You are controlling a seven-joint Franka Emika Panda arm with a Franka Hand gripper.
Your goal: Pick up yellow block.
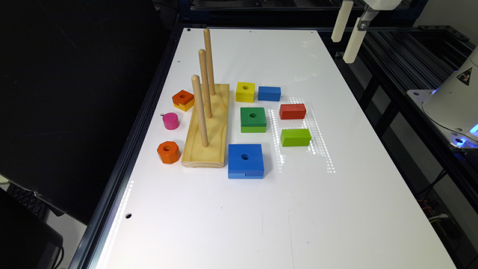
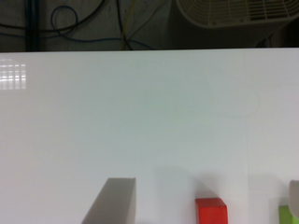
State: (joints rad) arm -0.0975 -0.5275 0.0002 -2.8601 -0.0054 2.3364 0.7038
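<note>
Yellow-painted wood is what I am after: the small square yellow block [image 1: 245,91] with a round hole through its centre, lying flat on the white glossy tabletop [image 1: 224,209]. It sits just beside the far end of the pale wooden peg board [image 1: 214,127] with its three upright dowels, with the small blue rectangular block [image 1: 269,93] just beside it on the exterior view's right and the green square block with a centre hole [image 1: 253,119] near it toward the camera.

My gripper [image 1: 347,31] hangs high above the far right edge of the table, well apart from the block. In the wrist view one pale finger [image 2: 114,200] is at one side and the edge of the other at the frame's border, with the red rectangular block [image 2: 211,211] between them, so the fingers are spread wide and hold nothing.

I judge the block light, rigid and not fragile; painted wood is smooth, so it may slip a little under a weak pinch. I would close on two opposite flat side faces, at mid-height. The pair facing the peg board and the blue block looks crowded, so the other pair, with the free gap toward the green block, seems the safer way in.
</note>
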